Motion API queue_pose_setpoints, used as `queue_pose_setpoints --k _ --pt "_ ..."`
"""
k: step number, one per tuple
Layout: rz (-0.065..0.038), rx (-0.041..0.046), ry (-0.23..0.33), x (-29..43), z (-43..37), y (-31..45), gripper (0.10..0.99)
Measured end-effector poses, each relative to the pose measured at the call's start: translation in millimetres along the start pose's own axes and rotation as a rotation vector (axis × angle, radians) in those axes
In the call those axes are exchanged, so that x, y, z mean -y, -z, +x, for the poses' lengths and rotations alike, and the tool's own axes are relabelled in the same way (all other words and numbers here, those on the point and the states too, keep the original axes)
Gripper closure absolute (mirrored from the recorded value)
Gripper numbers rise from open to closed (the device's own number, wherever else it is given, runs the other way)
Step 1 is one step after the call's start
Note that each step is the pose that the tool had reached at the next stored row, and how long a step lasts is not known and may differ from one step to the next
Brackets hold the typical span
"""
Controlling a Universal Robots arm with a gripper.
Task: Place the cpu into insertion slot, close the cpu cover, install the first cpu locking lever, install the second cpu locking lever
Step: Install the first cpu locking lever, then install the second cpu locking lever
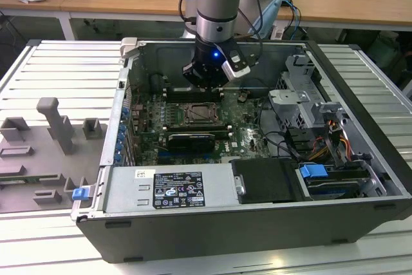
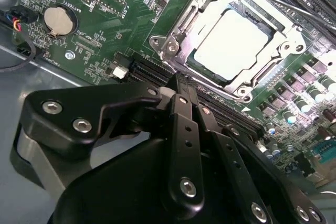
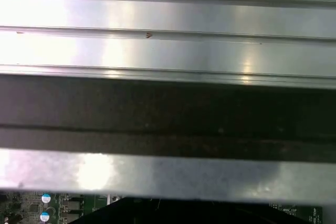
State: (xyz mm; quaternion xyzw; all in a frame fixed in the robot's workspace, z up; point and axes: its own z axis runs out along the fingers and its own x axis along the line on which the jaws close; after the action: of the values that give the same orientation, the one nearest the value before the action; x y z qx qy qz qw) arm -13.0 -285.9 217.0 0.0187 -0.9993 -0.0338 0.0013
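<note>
Inside computer case (image 1: 360, 94), cpu (image 2: 230, 45) sits under cpu cover (image 2: 185, 22).

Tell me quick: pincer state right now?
Pincer: shut, holding nothing, above the board near the socket, where the cpu sits under the cover.

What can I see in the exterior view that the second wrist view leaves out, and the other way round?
The exterior view alone takes in the whole open grey computer case, the blue clip and the grey ridged table.

The second wrist view alone shows close detail: the flat square silvery cpu lying in its socket under the thin silvery metal cpu cover, and a round coin battery.

Both show the green circuit board and the black gripper above it.
</note>
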Motion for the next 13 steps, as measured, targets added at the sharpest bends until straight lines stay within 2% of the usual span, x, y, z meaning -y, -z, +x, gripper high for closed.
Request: queue_pose_setpoints --k 7,9,13 --pt "0.0 0.0001 0.0 4.9 0.2 0.3 0.98" --pt "0.0 0.0001 0.0 8.9 0.4 0.6 0.98" --pt "0.0 0.0001 0.0 12.3 0.5 0.8 0.98"
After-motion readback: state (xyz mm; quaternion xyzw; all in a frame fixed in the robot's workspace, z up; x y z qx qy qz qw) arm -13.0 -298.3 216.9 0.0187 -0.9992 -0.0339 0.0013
